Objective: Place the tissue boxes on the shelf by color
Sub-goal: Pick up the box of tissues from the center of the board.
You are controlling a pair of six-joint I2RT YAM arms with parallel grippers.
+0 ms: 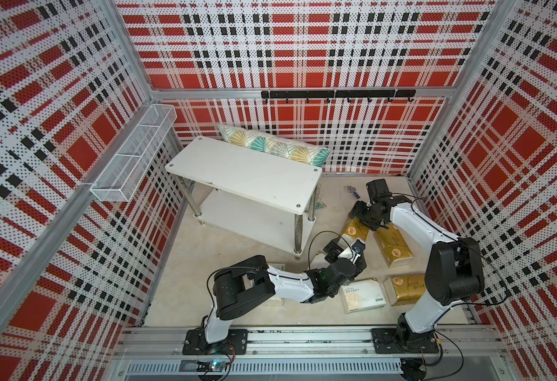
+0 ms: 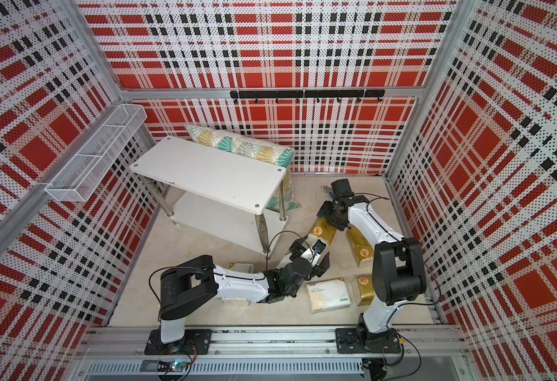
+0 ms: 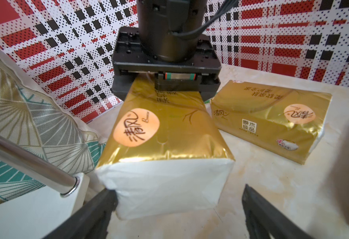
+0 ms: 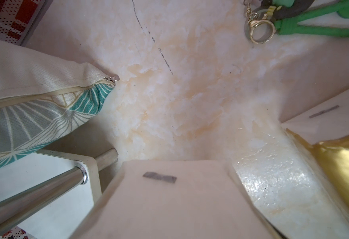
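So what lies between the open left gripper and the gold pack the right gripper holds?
Nothing. In the left wrist view the gold pack ends right at the mouth of the left gripper.

My left fingers (image 3: 91,215) run off the picture's edge in my wrist view. My right gripper (image 3: 176,81) sits over the far end of the leftmost gold pack (image 3: 165,124), its fingertips hidden behind it. My left arm (image 2: 237,285) covers most of a white pack (image 2: 240,266); my right elbow (image 1: 453,273) cuts off the near gold pack (image 1: 406,289). Two pale blocks (image 4: 169,202) close to my right wrist lens are too blurred to name. The far keyring (image 1: 350,190) is too small to make out from above
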